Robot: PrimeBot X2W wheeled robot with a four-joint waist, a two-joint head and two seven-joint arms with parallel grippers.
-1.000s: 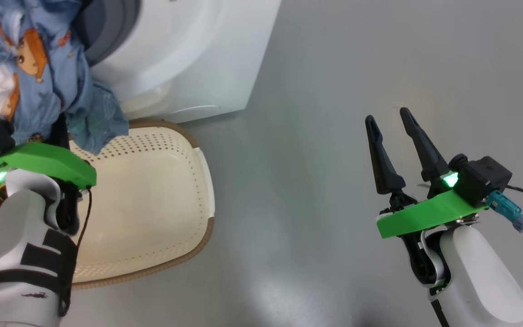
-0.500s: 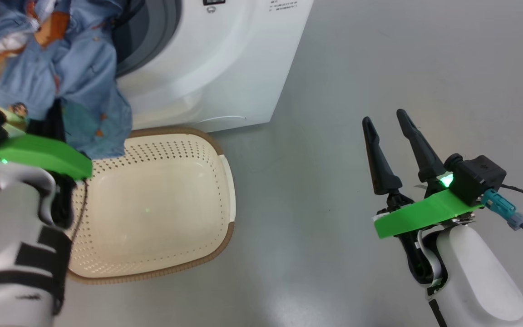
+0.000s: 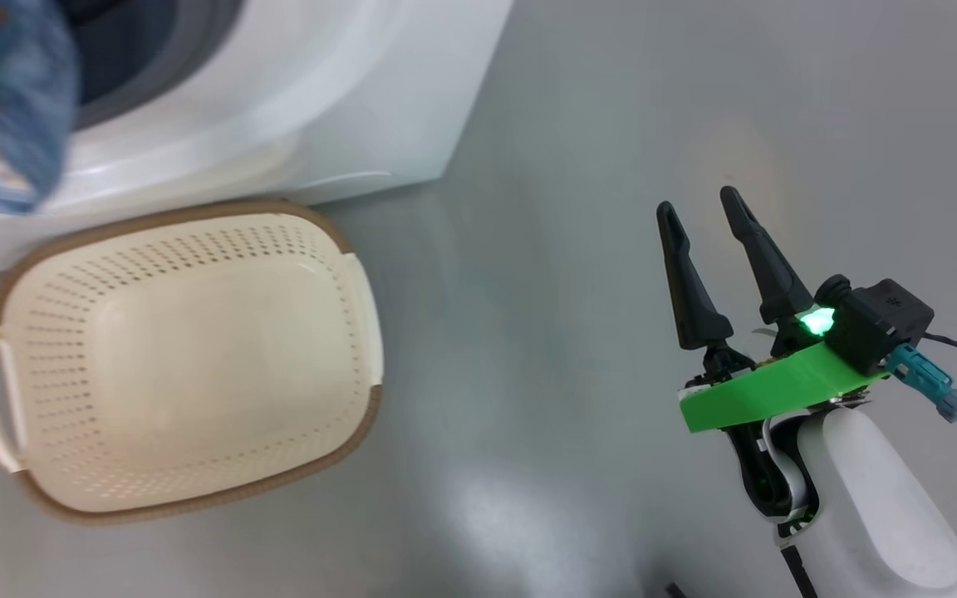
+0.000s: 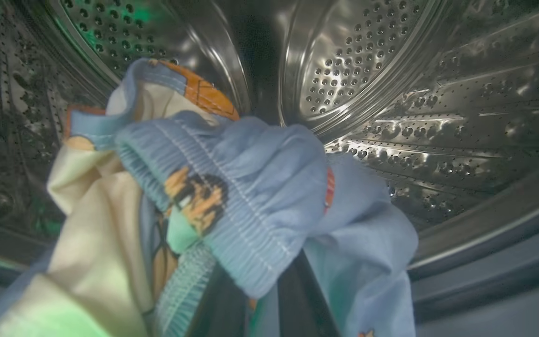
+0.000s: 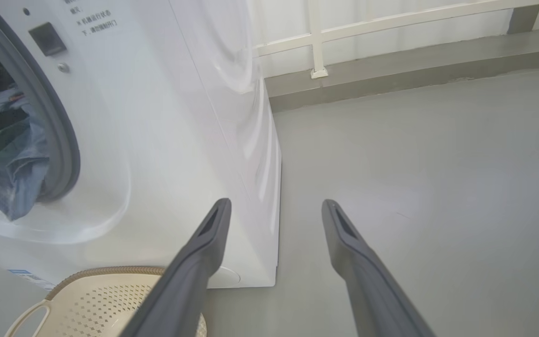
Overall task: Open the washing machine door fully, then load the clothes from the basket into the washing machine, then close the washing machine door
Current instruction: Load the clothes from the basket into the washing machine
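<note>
Since a moment ago our left tool (image 4: pixel 260 299) has carried the clothes (image 4: pixel 232 196) from above the basket (image 3: pixel 362 332) into the mouth of the washing machine (image 3: pixel 345 100), clamped on the blue, cartoon-printed bundle before the steel drum (image 4: pixel 367 70). Our right tool (image 3: pixel 699 201) hangs, fingers apart, over open floor (image 3: pixel 570 249), well right of the machine's corner.

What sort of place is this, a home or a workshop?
Most likely a laundry corner in a plain utility or test space. A white washing machine stands on a bare grey floor with clothes at its open drum, an empty laundry basket sits in front, and a white railing runs behind.
</note>
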